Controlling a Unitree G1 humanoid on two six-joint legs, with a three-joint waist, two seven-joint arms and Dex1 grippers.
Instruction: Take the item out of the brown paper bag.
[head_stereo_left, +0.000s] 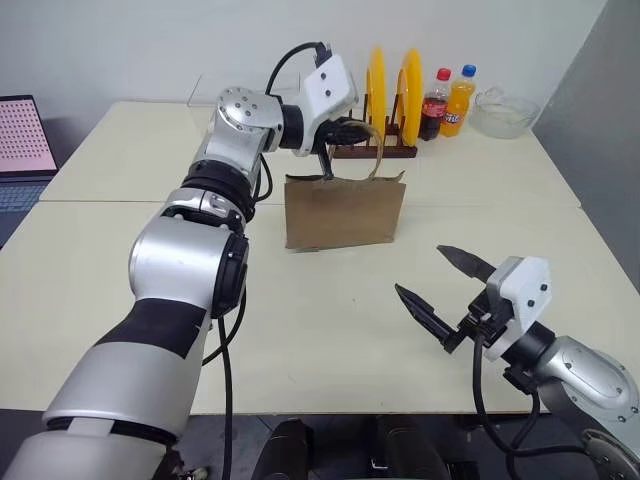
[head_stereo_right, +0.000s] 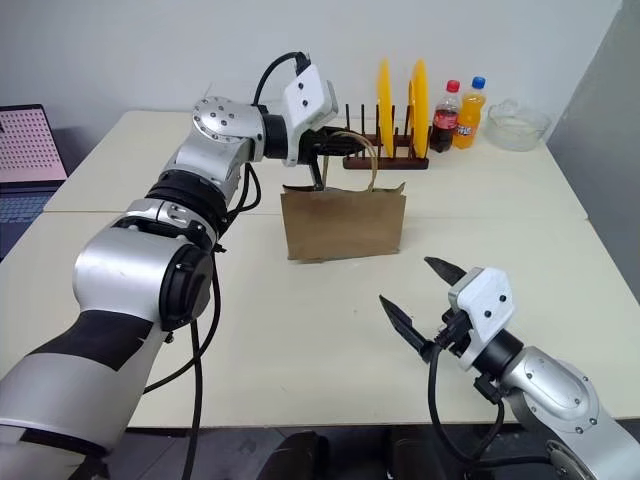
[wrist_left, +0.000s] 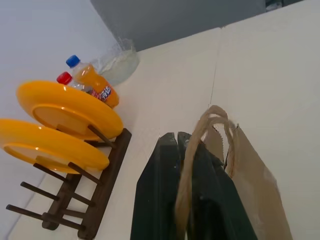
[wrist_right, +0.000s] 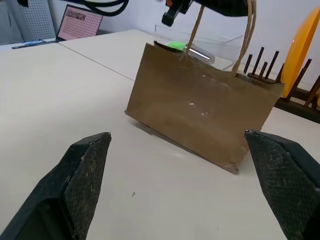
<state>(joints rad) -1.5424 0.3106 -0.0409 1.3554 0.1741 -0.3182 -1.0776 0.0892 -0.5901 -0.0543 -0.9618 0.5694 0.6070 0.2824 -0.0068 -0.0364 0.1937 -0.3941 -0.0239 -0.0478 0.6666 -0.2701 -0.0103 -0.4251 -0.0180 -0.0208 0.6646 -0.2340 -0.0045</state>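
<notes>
Left eye view: on the cream table the creased kraft-brown paper bag stands upright. Above its mouth, the left gripper has its black fingers pinched together on the bag's thin twisted-paper loop handles. Nearer, well apart from the bag, the right gripper hovers with jaws spread wide, holding nothing. I cannot tell where the item is.

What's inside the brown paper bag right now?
Nothing inside shows: the brown paper bag stands upright and its walls hide the contents. The left gripper is shut on a handle at its mouth.
</notes>
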